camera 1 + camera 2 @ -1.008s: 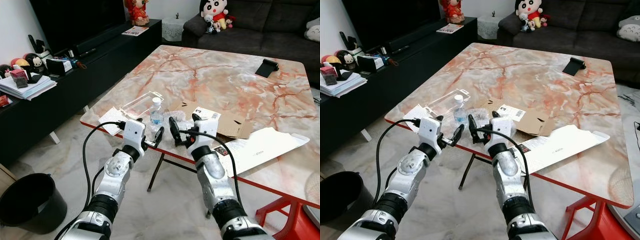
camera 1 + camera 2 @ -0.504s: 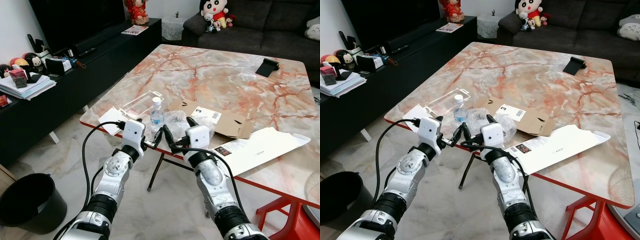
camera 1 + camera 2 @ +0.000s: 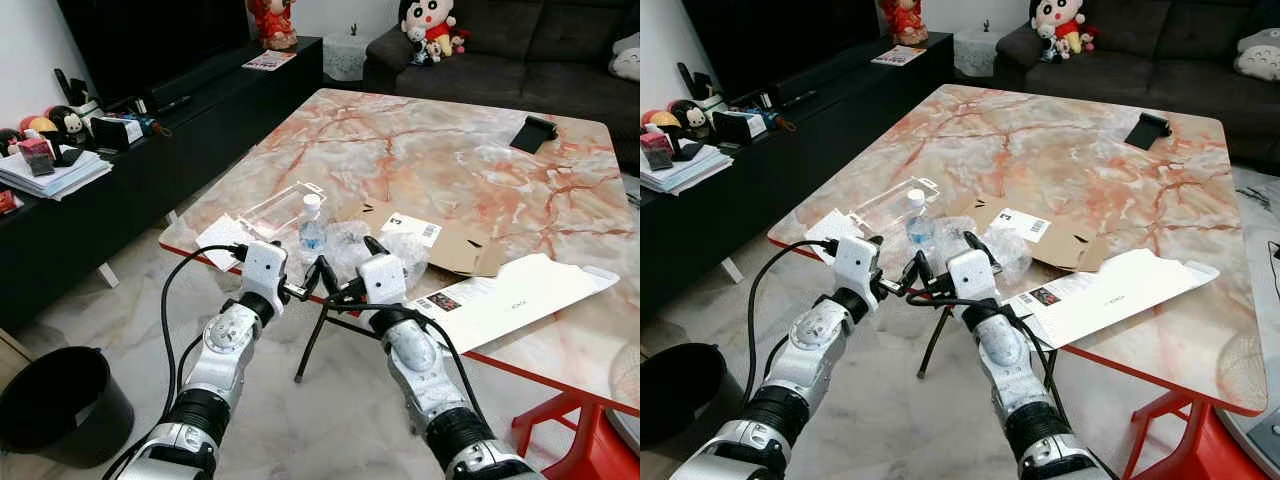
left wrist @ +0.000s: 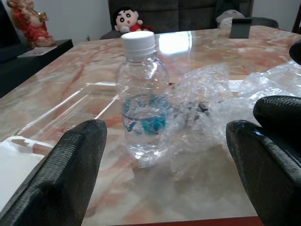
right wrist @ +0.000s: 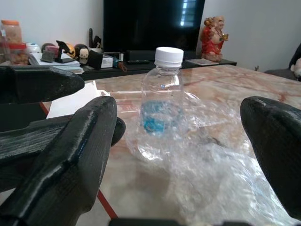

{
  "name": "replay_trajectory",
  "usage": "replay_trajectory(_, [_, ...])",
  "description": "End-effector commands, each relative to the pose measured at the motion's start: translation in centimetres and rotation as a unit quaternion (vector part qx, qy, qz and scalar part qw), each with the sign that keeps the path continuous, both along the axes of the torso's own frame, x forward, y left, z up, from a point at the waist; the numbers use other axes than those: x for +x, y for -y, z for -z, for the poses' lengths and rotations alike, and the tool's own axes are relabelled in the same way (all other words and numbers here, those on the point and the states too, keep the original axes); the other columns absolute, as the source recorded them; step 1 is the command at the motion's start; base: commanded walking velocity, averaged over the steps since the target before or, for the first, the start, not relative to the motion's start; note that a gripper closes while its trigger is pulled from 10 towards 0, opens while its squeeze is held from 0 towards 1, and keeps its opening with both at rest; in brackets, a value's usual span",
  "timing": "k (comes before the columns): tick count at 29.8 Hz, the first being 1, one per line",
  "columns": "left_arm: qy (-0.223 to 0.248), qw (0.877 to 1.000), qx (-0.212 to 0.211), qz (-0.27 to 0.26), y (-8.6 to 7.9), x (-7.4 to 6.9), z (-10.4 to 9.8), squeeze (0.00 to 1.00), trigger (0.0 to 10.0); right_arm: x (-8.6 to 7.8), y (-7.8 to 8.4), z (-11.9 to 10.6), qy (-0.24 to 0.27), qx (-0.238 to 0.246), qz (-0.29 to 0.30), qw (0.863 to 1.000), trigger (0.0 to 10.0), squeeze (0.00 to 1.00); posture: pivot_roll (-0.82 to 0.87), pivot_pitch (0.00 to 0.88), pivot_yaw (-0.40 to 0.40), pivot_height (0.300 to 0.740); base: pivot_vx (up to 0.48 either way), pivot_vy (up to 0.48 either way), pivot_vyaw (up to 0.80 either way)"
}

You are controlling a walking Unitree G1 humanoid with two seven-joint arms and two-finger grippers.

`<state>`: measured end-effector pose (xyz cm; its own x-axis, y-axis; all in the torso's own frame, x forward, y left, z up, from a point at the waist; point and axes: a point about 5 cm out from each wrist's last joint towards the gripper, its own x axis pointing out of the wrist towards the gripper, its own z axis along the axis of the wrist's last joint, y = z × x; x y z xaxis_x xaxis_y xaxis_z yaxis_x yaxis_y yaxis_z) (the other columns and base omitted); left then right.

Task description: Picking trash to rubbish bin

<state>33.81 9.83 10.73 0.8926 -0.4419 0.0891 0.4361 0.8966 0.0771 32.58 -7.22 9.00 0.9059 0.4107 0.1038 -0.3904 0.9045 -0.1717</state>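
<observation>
Left wrist view shows the left hand (image 4: 160, 160) spread wide and empty, a water bottle (image 4: 142, 96) just ahead on the bench (image 4: 197, 52), crumpled plastic wrap (image 4: 207, 101) beside it. The right hand (image 5: 178, 141), equally open, faces both. Approach stage; closing on one item likely follows.

Glossy marble-look table (image 3: 450, 160); clear plastic bottle (image 4: 142, 94), white cap; crinkled clear wrap (image 4: 207, 106), probably plastic; matt, rough-textured black fingers (image 4: 70, 174).

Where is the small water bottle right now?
The water bottle stands upright near the table's front-left edge, with crumpled clear plastic wrap beside it on its right. The open left claw and right claw are just before it.
</observation>
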Motion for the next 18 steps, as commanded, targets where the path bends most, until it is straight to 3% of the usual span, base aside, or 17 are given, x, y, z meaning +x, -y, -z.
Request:
replay_trajectory(1, [0.022,1.000,-0.003,0.013,0.6,0.1,-1.1,0.00,10.0,-0.1,-0.4,1.0,-0.026,-0.032,-0.005,0.999,10.0,0.00,0.01,0.003,0.046,0.740,0.000,0.000,0.00])
replay_trajectory(8, [0.016,1.000,-0.001,0.006,0.2,0.1,-0.9,0.00,10.0,0.4,-0.5,1.1,-0.028,-0.059,0.004,0.998,10.0,0.00,0.02,0.002,0.046,0.740,0.000,0.000,0.00])
replay_trajectory(15, [-0.004,1.000,0.008,-0.023,-2.5,-0.5,0.2,0.00,10.0,0.9,0.0,0.8,-0.028,-0.057,0.028,0.998,10.0,0.00,0.03,0.003,0.047,0.740,0.000,0.000,0.00])
replay_trajectory(18, [-0.012,0.999,0.016,-0.033,-3.3,-0.8,0.7,0.00,10.0,1.2,0.3,0.4,-0.027,-0.032,0.042,0.998,10.0,0.00,0.03,0.004,0.047,0.740,0.000,0.000,0.00])
